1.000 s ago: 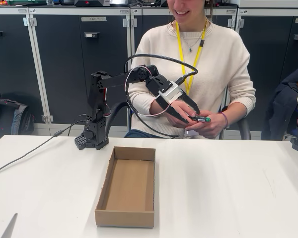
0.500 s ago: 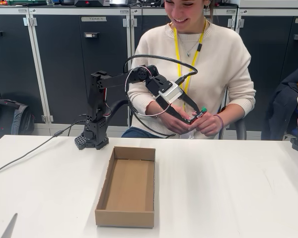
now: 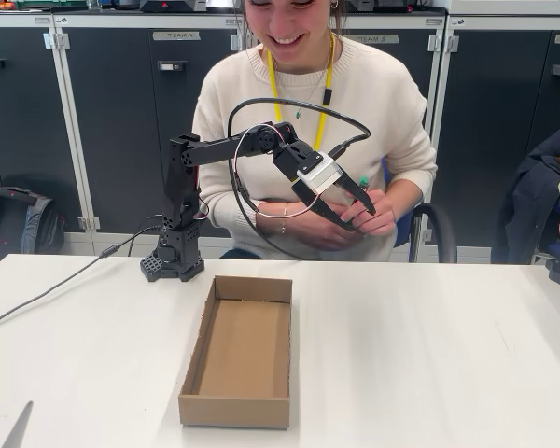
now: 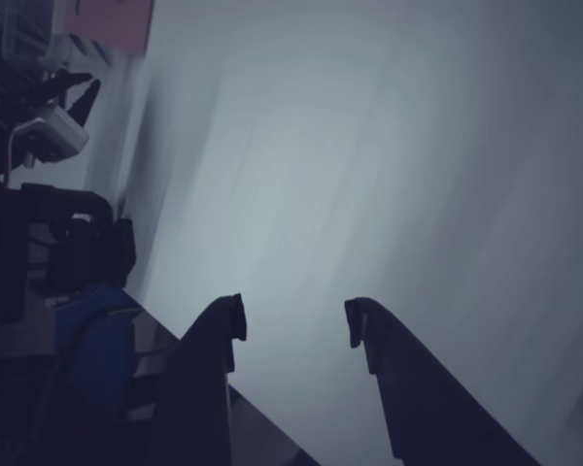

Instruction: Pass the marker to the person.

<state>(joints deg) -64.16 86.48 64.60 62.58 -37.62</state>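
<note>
The person (image 3: 308, 103), in a cream sweater with a yellow lanyard, sits behind the table with both hands together at waist height. A small green end of the marker (image 3: 362, 184) peeks out above her fingers; the barrel is hidden in her hands. My gripper (image 3: 362, 217) reaches out over the table's far edge, right in front of her hands, with its black fingers apart. In the wrist view the gripper (image 4: 294, 325) stands open and nothing lies between the fingers, only a blurred pale surface beyond them.
An open, empty cardboard box (image 3: 238, 350) lies on the white table (image 3: 429, 364), in front of the arm's base (image 3: 173, 261). A cable (image 3: 47, 291) runs off to the left. Dark cabinets stand behind, and a backpack (image 3: 14, 219) rests on the floor at left.
The marker has stayed in the person's hands. My fingers stayed open. The person has shifted to the left in the fixed view; the arm has barely moved.
</note>
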